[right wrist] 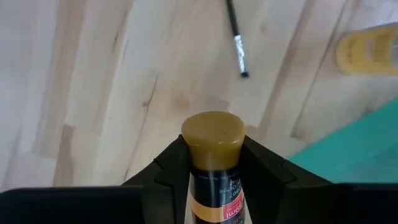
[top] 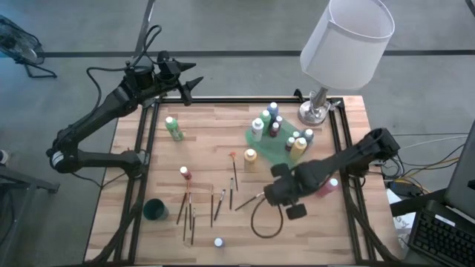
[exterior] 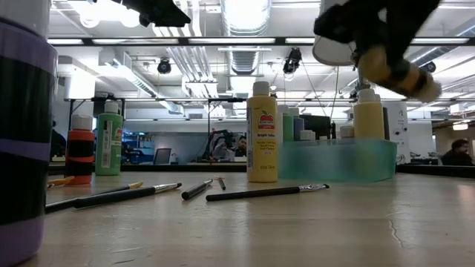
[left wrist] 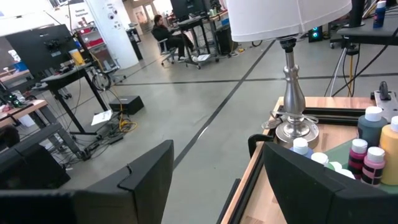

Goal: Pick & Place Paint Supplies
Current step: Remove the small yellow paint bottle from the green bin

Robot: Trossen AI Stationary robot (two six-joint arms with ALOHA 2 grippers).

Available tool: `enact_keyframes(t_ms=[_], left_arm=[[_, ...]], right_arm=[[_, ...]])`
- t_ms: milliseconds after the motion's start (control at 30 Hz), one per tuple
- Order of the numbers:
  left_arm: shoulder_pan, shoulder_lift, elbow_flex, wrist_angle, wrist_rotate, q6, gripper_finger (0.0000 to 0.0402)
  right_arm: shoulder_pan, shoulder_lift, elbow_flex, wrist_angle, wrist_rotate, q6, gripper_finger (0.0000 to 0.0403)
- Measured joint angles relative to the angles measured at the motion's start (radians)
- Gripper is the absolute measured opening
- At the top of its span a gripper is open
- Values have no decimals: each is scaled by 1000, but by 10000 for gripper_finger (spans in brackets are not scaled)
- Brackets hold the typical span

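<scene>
Right gripper [right wrist: 213, 163] clamped on a tan-capped paint bottle [right wrist: 213, 146], held clear above the table [top: 223, 141] just beside the green tray [top: 276, 152]. Left gripper [top: 189, 87] jaws wide apart, empty, well apart from the tray, at the table's far edge.

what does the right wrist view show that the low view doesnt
Only the right wrist view shows the right gripper shut on the brown-capped paint bottle, jaws against both of its sides. Only the low view shows the red paint bottle and the green paint bottle standing upright. Both show the translucent green tray and the yellow paint bottle.
</scene>
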Motion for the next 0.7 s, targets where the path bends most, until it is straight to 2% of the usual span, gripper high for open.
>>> enact_keyframes(t_ms=[267,700], left_arm=[[0,0,0,0,0,0,252],[0,0,0,0,0,0,252]], right_arm=[[12,0,-216,232,15,35,106],[0,1,-427,347,26,1,105]])
